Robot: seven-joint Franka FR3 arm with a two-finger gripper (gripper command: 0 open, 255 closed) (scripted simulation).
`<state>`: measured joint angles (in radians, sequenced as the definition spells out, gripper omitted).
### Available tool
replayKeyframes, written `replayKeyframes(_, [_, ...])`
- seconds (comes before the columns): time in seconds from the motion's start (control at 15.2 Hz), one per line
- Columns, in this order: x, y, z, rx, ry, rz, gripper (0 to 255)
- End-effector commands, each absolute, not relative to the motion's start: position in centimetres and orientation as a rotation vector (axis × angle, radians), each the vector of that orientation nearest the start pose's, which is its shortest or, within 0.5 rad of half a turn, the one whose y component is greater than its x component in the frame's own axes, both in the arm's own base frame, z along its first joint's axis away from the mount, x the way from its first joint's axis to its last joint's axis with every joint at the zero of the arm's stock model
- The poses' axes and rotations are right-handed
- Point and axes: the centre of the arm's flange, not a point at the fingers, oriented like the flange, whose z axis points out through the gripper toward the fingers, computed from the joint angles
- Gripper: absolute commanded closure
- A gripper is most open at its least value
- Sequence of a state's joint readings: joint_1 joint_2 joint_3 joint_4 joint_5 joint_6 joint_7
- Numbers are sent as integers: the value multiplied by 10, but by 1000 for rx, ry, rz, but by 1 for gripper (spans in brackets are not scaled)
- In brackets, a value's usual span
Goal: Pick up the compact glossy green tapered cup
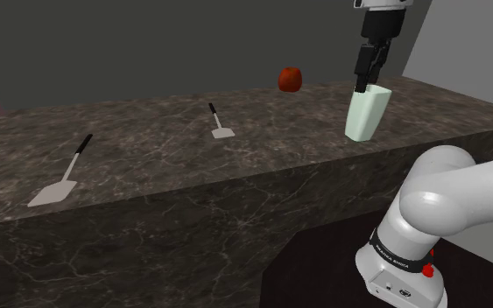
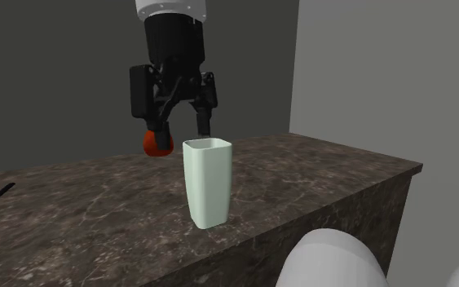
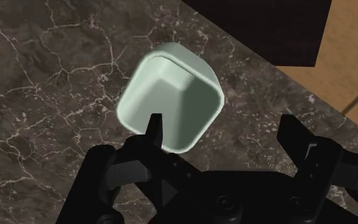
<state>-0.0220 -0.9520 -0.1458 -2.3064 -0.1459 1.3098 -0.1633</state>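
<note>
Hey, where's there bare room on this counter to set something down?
Bare counter lies between the large spatula and the small spatula, and again between the small spatula and the cup. It is bare around the cup too: only the open gripper hangs over it, with the apple well away at the back edge.

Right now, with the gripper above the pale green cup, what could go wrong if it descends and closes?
1. The open gripper looks off-centre: one finger hangs over the rim of the cup, so descending may strike the rim and tip it.
2. The cup stands near the edge of the counter; a sideways push could send it off.
</note>
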Motion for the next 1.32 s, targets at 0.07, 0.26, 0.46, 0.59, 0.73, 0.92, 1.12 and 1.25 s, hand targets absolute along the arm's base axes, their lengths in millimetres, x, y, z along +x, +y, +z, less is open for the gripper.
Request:
replayKeyframes(0.07, [216,-83,621,-3147,-42,135,0])
replayKeyframes(0.26, [216,-83,605,-3147,-42,135,0])
replayKeyframes(0.46, [216,-83,592,-3147,-42,135,0])
replayKeyframes(0.59, [216,-83,592,-3147,-42,135,0])
replayKeyframes(0.73, [216,-83,591,-3147,-42,135,255])
replayKeyframes(0.92, [216,-83,592,-3147,-42,135,255])
replayKeyframes(1.12, [216,-83,592,-3147,-42,135,255])
replayKeyframes(1.25, [216,-83,592,-3147,-42,135,255])
